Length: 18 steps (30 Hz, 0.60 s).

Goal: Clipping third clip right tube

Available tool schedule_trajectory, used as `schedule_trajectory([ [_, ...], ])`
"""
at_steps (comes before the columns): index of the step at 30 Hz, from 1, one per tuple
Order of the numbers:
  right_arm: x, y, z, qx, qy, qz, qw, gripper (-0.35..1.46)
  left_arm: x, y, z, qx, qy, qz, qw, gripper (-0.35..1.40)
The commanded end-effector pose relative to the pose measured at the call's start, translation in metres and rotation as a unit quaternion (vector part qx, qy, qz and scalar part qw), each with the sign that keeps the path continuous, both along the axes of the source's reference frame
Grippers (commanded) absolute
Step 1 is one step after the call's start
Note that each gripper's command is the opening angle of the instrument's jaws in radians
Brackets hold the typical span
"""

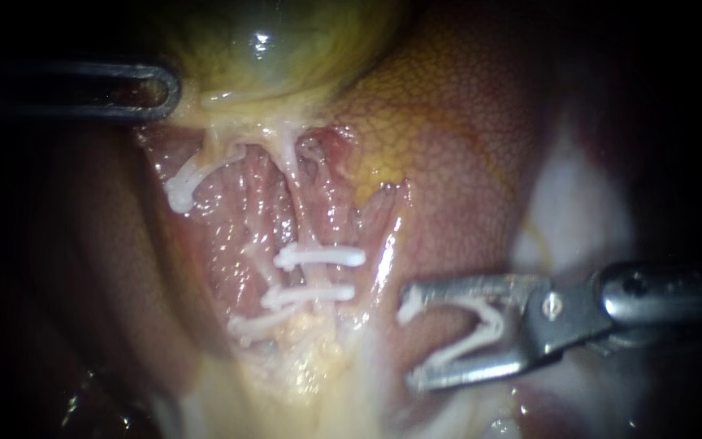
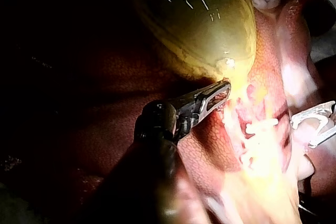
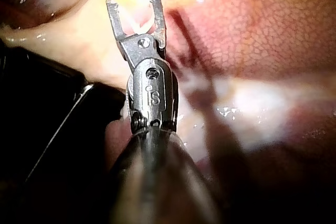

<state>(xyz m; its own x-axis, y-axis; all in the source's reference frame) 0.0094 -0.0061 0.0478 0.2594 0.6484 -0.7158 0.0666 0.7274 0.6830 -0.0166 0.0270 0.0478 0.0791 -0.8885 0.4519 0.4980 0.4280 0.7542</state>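
One clip (image 1: 493, 321) in right instrument (image 1: 408, 340); left instrument (image 2: 224, 90) grips gallbladder (image 1: 270, 41).

The greenish-yellow gallbladder (image 1: 270, 49) fills the upper middle of the endoscope view, glossy, with a bright glint on its surface. To its right and below spreads the liver (image 1: 465, 122), reddish-brown with a fine mottled pattern. A patch of yellow fat (image 1: 375, 167) sits on the liver's inner edge. Just below the gallbladder's left edge, a white clip (image 1: 182, 189) lies across a pale strand. Blurred pale tissue (image 1: 570, 203) shows at the right.
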Motion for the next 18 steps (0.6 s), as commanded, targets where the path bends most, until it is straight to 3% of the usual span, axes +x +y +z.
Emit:
schedule_trajectory([
  [1, -0.0001, 0.0004, -0.0002, 0.005, -0.001, 0.001, 1.0000, 0.48, 0.0000, 0.0000, 0.0000, 0.000, 0.000, 0.000, 1.0000, -0.35],
  [4, 0.0000, 0.0027, -0.0009, 0.017, -0.006, 0.008, 0.9998, 0.46, -0.0001, 0.0000, -0.0001, 0.000, 0.001, -0.001, 1.0000, -0.35],
  [7, 0.0005, 0.0041, -0.0005, 0.026, -0.010, 0.015, 0.9995, 0.46, -0.0002, -0.0001, -0.0001, 0.000, 0.001, -0.001, 1.0000, -0.35],
  [13, 0.0025, 0.0050, 0.0022, 0.042, -0.019, 0.028, 0.9985, 0.48, -0.0004, -0.0002, -0.0001, 0.000, 0.001, -0.002, 1.0000, -0.35],
  [18, 0.0049, 0.0048, 0.0052, 0.057, -0.023, 0.034, 0.9975, 0.48, -0.0005, -0.0003, -0.0002, -0.001, 0.003, -0.003, 1.0000, -0.35],
])
